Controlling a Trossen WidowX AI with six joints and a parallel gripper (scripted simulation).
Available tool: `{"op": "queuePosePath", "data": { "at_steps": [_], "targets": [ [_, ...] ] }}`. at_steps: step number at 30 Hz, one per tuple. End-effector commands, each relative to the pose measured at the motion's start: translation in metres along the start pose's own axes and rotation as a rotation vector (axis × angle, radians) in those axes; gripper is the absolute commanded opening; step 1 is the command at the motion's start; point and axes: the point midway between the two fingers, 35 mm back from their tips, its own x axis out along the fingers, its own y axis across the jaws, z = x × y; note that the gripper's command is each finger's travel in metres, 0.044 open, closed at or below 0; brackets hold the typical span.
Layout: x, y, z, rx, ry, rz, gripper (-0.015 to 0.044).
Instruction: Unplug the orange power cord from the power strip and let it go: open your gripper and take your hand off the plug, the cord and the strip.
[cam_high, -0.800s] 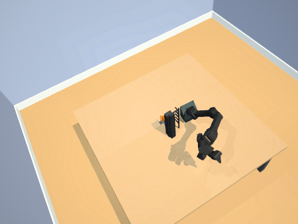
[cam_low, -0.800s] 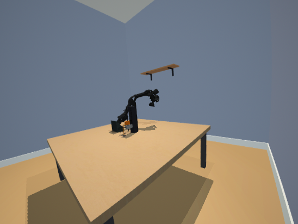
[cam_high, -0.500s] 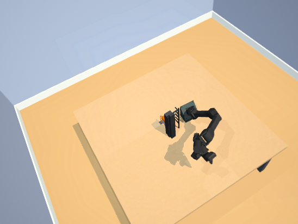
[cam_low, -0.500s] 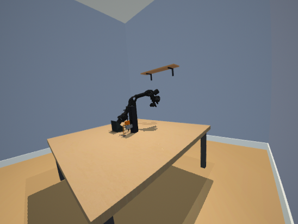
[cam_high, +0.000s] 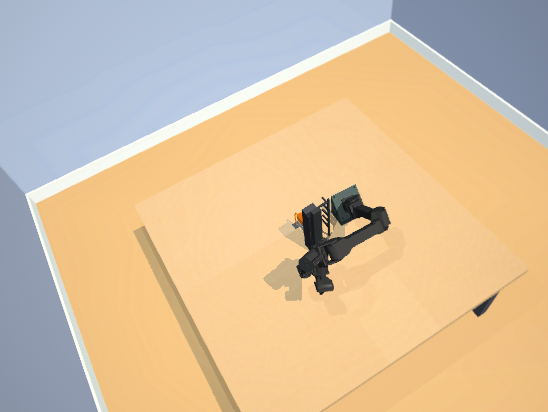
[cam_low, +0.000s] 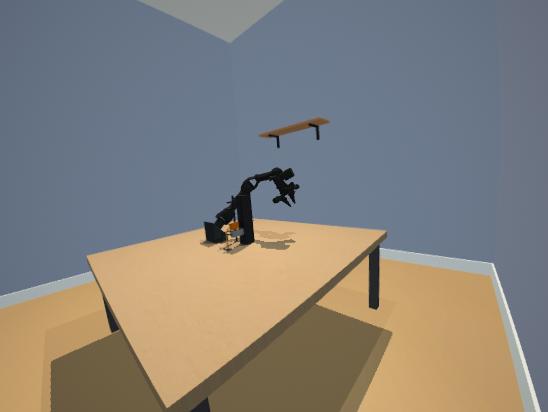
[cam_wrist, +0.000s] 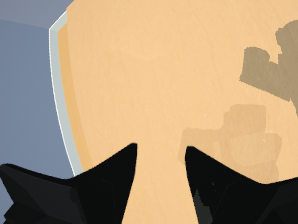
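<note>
The power strip (cam_high: 313, 225) (cam_low: 245, 220) is a black upright block near the middle of the table (cam_high: 210, 210) (cam_low: 200, 300). The orange plug (cam_high: 299, 216) (cam_low: 233, 226) sits against the strip's side, low down near the table top. My gripper (cam_high: 321, 284) (cam_low: 286, 200) (cam_wrist: 161, 151) hangs in the air well away from the strip and the plug. In the wrist view its two black fingers stand partly apart, with only bare table top between them. The cord is too small to make out.
A ladder-like rack (cam_high: 326, 215) stands beside the strip, next to the arm's dark teal base plate (cam_high: 343, 201). A wooden shelf (cam_low: 295, 127) hangs on the far wall. The table edge and the floor's white skirting show in the wrist view (cam_wrist: 59, 90).
</note>
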Motion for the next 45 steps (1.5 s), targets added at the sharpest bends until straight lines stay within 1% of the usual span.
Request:
{"op": "queuePosePath", "data": {
  "at_steps": [1, 4, 6, 13, 16, 18, 27, 30, 33, 35, 45],
  "targets": [
    [-0.007, -0.052, 0.041, 0.130, -0.080, -0.088, 0.0160],
    [-0.012, -0.074, 0.057, 0.181, -0.111, -0.120, 0.0160],
    [-0.019, -0.097, 0.073, 0.227, -0.143, -0.150, 0.0160],
    [-0.062, -0.188, 0.122, 0.441, -0.300, -0.241, 0.0160],
    [-0.080, -0.223, 0.133, 0.521, -0.349, -0.272, 0.0160],
    [-0.091, -0.238, 0.135, 0.572, -0.366, -0.262, 0.0160],
    [-0.114, -0.319, 0.105, 0.811, -0.323, -0.379, 0.0160],
    [-0.125, -0.361, 0.075, 0.960, -0.260, -0.437, 0.0160],
    [-0.132, -0.393, 0.041, 1.094, -0.174, -0.475, 0.0160],
    [-0.134, -0.399, 0.032, 1.123, -0.150, -0.481, 0.0160],
    [-0.132, -0.396, 0.033, 1.123, -0.150, -0.481, 0.0160]
  ]
}}
